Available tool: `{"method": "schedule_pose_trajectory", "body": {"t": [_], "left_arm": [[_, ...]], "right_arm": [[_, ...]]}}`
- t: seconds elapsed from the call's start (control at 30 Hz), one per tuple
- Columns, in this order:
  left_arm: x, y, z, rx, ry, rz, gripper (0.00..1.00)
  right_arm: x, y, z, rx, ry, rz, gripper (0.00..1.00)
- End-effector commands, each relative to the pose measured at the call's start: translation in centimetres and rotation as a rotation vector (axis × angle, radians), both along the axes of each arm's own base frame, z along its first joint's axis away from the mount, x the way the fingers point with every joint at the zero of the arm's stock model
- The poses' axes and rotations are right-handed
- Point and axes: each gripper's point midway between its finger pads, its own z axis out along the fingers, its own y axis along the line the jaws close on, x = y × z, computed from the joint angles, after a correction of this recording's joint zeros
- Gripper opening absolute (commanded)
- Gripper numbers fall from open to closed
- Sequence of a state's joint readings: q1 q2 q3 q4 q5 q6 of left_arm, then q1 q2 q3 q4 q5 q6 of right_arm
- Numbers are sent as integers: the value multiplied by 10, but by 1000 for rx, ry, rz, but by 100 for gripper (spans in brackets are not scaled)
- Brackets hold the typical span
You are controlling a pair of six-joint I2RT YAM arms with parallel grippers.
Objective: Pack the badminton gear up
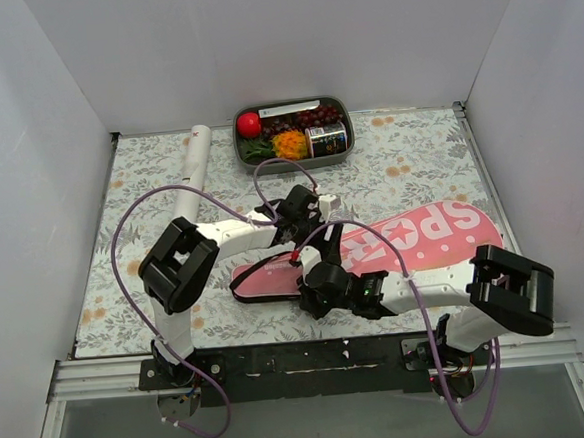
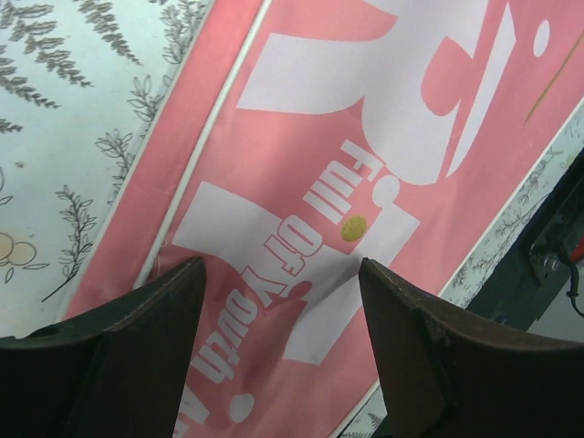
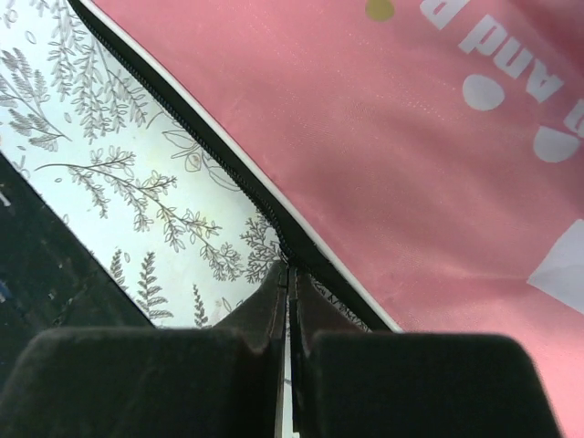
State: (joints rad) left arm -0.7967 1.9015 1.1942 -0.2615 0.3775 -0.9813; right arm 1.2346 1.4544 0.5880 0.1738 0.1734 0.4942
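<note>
Left gripper (image 2: 278,283) points down, jaws apart, over bag (image 2: 511,155).

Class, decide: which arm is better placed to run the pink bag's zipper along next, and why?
Probably right: the right gripper is shut at the black zipper edging the pink bag. The left gripper hangs open over the white lettering, off the zipper.

Floral-clothed table (image 1: 418,160), pink bag (image 1: 414,239), white tube (image 1: 194,166), grey food tray (image 1: 298,163)
</note>
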Motion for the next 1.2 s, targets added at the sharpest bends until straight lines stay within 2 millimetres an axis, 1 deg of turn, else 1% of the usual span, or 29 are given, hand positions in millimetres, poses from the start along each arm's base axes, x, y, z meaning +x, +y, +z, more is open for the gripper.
{"method": "schedule_pose_trajectory", "body": {"t": [0.0, 0.03, 0.1, 0.13, 0.17, 0.23, 0.27, 0.3, 0.33, 0.37, 0.4, 0.43, 0.47, 0.5, 0.53, 0.57, 0.6, 0.63, 0.7, 0.8, 0.87, 0.9, 0.93, 1.0, 1.03, 1.13, 1.17], "left_arm": [[-16, 10, -8, 49, -2, -137, 72], [-21, 6, -4, 25, 15, -174, 77], [-24, 3, -4, 4, 15, -219, 79], [-26, -1, -4, -9, 16, -239, 84], [-23, -5, -6, -11, 10, -251, 92], [-25, -14, -10, -11, -7, -300, 95], [-23, -21, -8, -17, -25, -315, 98], [-23, -25, -16, -10, -21, -334, 98], [-26, -32, -18, -14, -27, -355, 98], [-26, -36, -21, -8, -30, -362, 98], [-21, -45, -26, -5, -41, -367, 98], [-24, -51, -30, 1, -48, -383, 98], [-18, -57, -32, 12, -69, -379, 98], [-12, -68, -27, 1, -99, -381, 98], [-12, -74, -38, 15, -97, -390, 98], [-9, -80, -39, 15, -109, -394, 98], [-5, -92, -35, 7, -140, -397, 98], [-5, -95, -46, 24, -134, -401, 98], [-3, -102, -55, 49, -158, -402, 98], [-1, -104, -76, 120, -197, -395, 98], [-1, -99, -89, 164, -208, -387, 98], [-4, -100, -92, 176, -215, -388, 98], [0, -98, -94, 191, -239, -373, 98], [-2, -95, -101, 209, -251, -365, 98], [2, -95, -104, 223, -271, -345, 98], [3, -89, -119, 265, -262, -316, 87], [5, -90, -120, 270, -267, -308, 79]], "right_arm": [[-18, 5, 25, 91, 18, 58, 1], [-19, 1, 23, 87, 18, 55, 1], [-20, -7, 22, 84, 17, 45, 1], [-20, -10, 21, 80, 15, 41, 1], [-20, -12, 21, 77, 15, 40, 1], [-21, -15, 21, 78, 16, 39, 1], [-22, -16, 21, 80, 17, 38, 1], [-22, -16, 21, 80, 18, 39, 1], [-22, -16, 21, 82, 18, 40, 1], [-22, -15, 21, 84, 20, 41, 1], [-23, -15, 20, 84, 23, 42, 1], [-23, -15, 19, 81, 25, 43, 1], [-24, -15, 18, 81, 29, 44, 1], [-25, -15, 17, 79, 33, 47, 1], [-27, -15, 16, 80, 40, 50, 1], [-27, -15, 16, 82, 43, 50, 1], [-27, -15, 16, 86, 43, 52, 1], [-28, -16, 15, 86, 46, 48, 1], [-29, -17, 15, 87, 50, 49, 1], [-30, -20, 12, 86, 56, 46, 1], [-30, -22, 11, 83, 57, 42, 1], [-30, -22, 11, 87, 57, 45, 1], [-31, -22, 11, 88, 59, 45, 1], [-32, -21, 9, 85, 67, 49, 1], [-32, -20, 9, 90, 67, 50, 1], [-34, -20, 8, 89, 78, 53, 1], [-34, -20, 9, 92, 78, 52, 1]]}}
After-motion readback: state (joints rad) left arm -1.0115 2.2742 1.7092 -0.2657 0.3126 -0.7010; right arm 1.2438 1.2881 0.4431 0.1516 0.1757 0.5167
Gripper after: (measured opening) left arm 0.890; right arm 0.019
